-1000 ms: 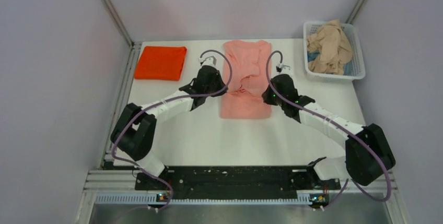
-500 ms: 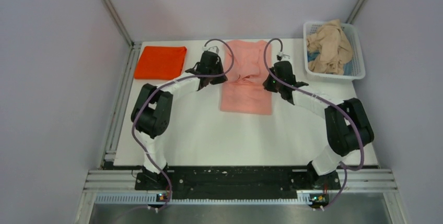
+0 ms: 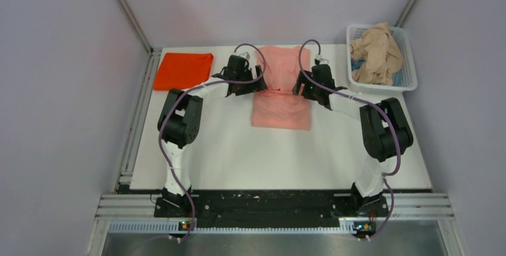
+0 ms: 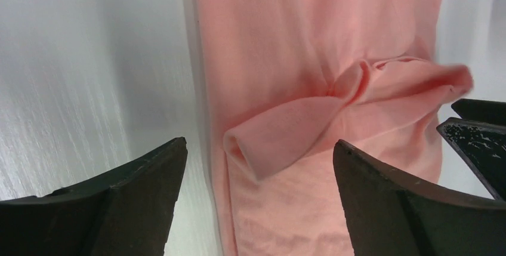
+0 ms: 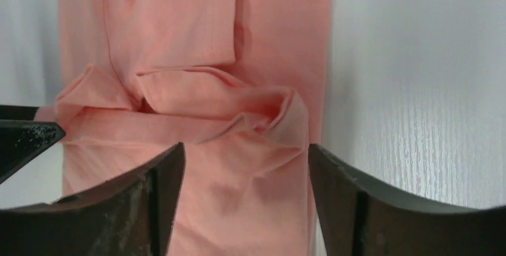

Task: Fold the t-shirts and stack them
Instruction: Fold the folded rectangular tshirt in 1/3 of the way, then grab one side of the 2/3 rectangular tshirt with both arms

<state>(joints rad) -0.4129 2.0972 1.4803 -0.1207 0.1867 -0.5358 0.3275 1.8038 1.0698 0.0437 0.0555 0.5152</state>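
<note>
A bright orange-red cloth t-shirt (image 3: 183, 71), folded into a flat rectangle, lies at the far left of the white table (image 3: 227, 148). Just right of it, the left gripper (image 4: 258, 147) sits low at the left edge of the long salmon-pink cloth t-shirt (image 3: 281, 104), which is spread in the middle of the table's far half. Its jaws stand wide apart and grip nothing; a loose rolled fold of pink cloth lies between them. That fold runs as a ridge across the shirt to the right gripper (image 5: 246, 150) at the opposite edge. Its jaws are also parted, flanking the bunched cloth without closing on it. At far right, a crumpled beige-tan t-shirt (image 3: 375, 53) fills a white plastic lattice basket (image 3: 408, 68).
</note>
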